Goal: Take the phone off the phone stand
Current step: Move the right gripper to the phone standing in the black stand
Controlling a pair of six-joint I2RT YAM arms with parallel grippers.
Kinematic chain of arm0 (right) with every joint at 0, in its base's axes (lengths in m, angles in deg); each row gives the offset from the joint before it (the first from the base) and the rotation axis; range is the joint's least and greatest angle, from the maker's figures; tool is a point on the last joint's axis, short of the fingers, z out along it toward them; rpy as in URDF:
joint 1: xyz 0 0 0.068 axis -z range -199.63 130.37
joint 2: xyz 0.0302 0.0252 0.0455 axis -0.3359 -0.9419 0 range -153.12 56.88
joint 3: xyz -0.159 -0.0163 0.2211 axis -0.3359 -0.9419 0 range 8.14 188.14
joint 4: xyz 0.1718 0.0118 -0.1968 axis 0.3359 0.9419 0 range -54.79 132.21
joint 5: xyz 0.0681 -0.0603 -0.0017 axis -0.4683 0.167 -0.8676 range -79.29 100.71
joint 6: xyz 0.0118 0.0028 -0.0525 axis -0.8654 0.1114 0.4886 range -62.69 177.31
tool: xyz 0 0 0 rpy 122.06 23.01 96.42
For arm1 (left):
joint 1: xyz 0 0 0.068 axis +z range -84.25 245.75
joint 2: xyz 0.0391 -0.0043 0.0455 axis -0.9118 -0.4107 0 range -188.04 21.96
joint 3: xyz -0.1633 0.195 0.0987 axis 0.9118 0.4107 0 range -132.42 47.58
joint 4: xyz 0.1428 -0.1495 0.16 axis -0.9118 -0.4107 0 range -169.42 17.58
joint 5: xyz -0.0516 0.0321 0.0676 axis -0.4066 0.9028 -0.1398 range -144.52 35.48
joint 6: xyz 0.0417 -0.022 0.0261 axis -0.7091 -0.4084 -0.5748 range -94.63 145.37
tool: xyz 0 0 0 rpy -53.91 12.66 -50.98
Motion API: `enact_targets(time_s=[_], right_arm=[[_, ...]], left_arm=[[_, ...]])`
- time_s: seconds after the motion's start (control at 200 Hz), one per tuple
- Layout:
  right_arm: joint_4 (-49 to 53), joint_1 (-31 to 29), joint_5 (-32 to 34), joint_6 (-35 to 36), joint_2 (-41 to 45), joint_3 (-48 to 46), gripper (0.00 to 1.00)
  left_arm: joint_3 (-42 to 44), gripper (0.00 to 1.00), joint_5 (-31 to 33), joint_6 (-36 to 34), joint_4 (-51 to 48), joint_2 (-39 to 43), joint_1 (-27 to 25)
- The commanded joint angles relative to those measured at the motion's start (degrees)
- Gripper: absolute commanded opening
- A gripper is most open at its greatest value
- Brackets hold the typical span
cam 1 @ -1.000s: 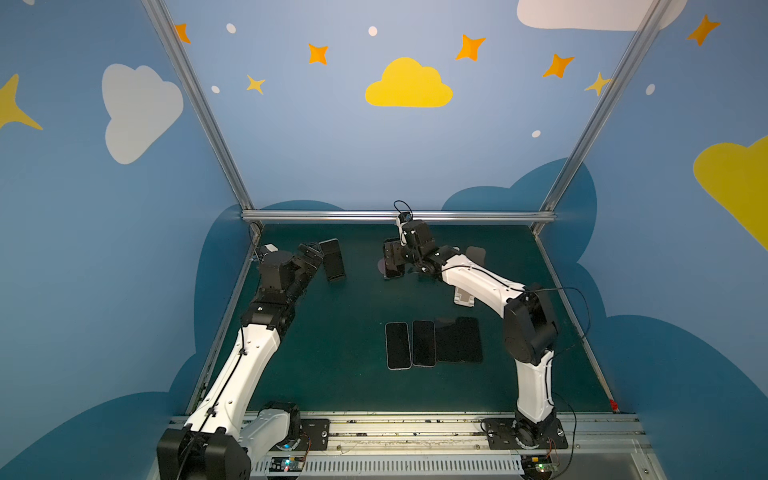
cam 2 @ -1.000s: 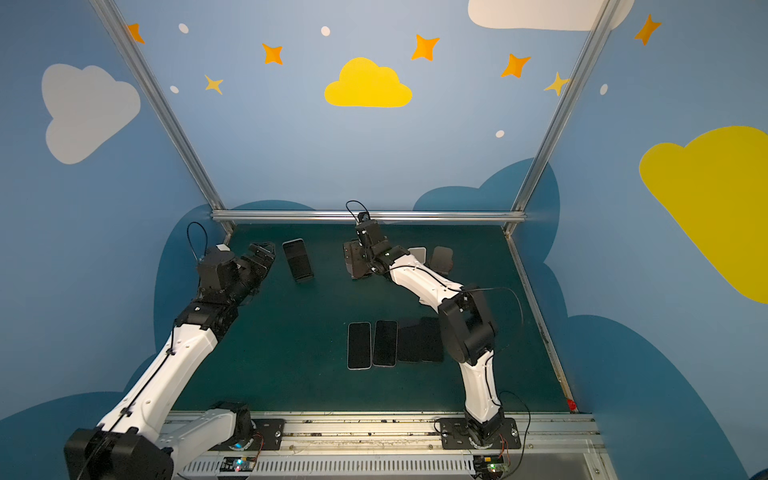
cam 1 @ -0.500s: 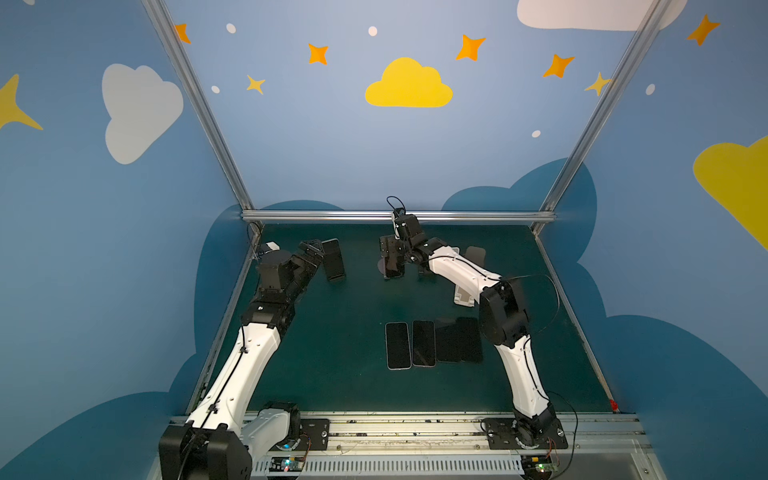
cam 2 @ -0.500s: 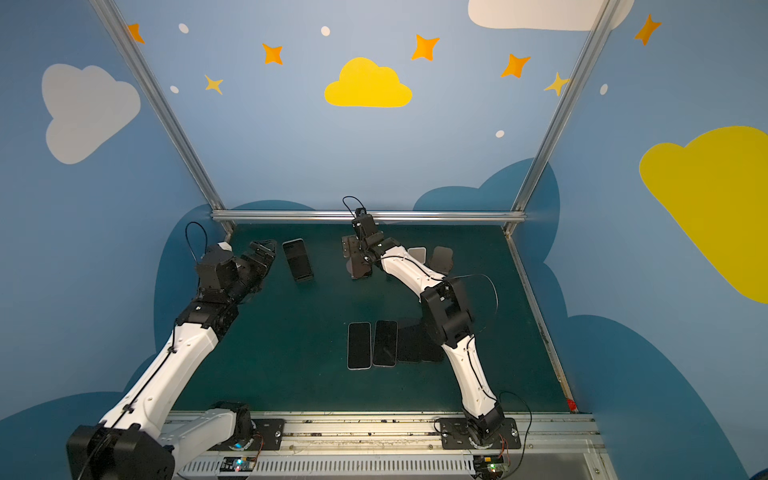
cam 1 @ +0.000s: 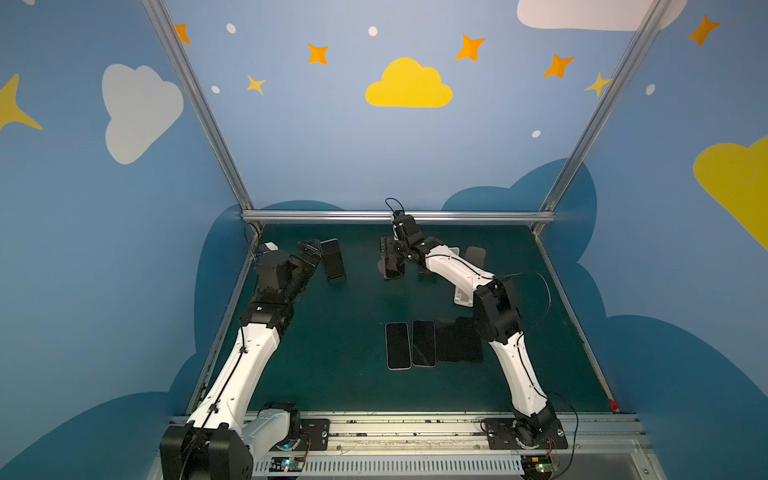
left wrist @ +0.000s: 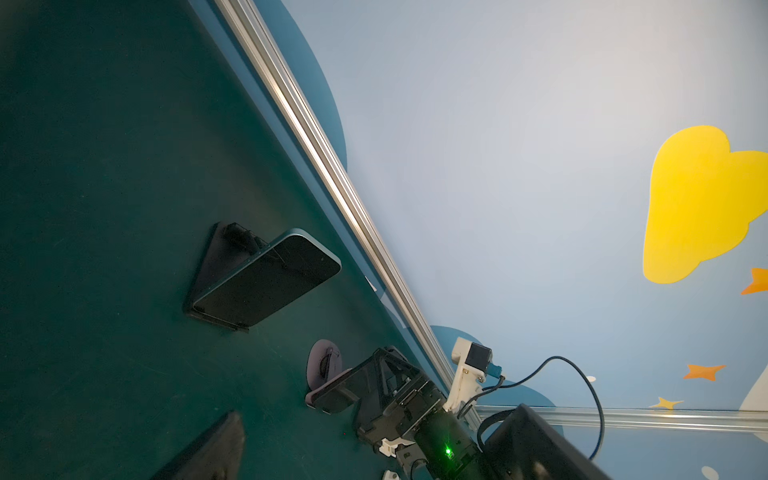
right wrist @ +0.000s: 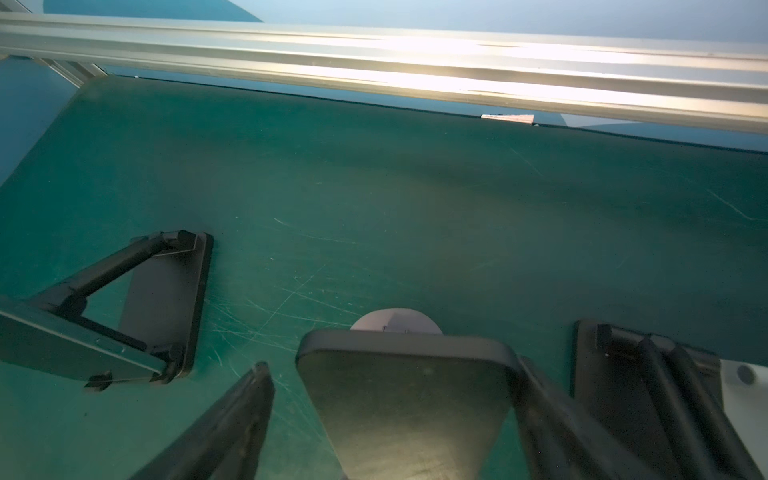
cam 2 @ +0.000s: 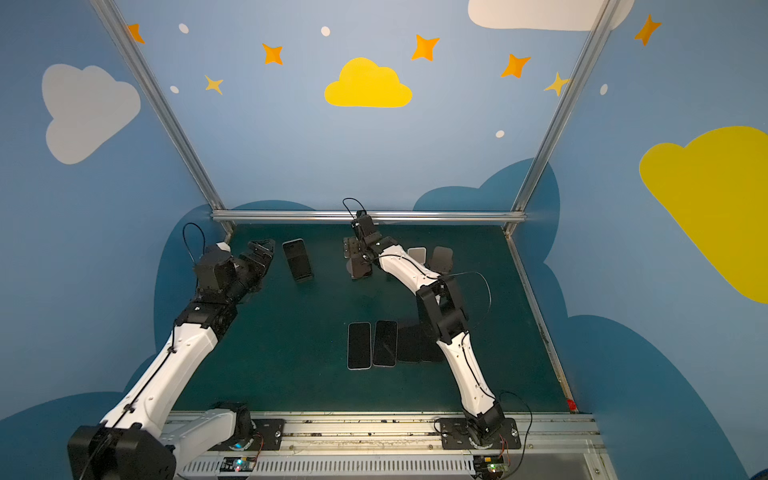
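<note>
Grasp step: the right claw (right wrist: 392,370) straddles the phone (right wrist: 407,407), propped on its stand (right wrist: 397,320) at the back of the bench (cam 1: 353,299), jaws apparently not yet clamped. Next: close squarely, lift it clear. The left claw (cam 1: 311,248) hangs released.

Item one, on my feed: white-and-black left arm (cam 1: 253,353), stretched forward and low, black wrist (cam 1: 278,270) roughly level; left jaws spread wide, two dark fingers (left wrist: 208,449) showing in its wrist view. Item two: white-and-black right arm (cam 1: 519,370), folded at black elbow (cam 1: 496,311), forearm reaching far and inward; right jaws parted.
</note>
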Motion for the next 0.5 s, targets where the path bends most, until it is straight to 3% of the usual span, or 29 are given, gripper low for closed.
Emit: enact_targets(time_s=[0.0, 0.496], right_arm=[[1.23, 0.54, -0.92, -0.74, -1.28, 0.98, 0.84], [0.39, -0.31, 3.97, 0.29, -1.81, -0.56, 0.86]], left_arm=[[0.37, 1.0, -1.14, 0.49, 1.36, -0.32, 0.42], [0.49, 1.0, -1.65, 0.49, 1.53, -0.77, 0.73]])
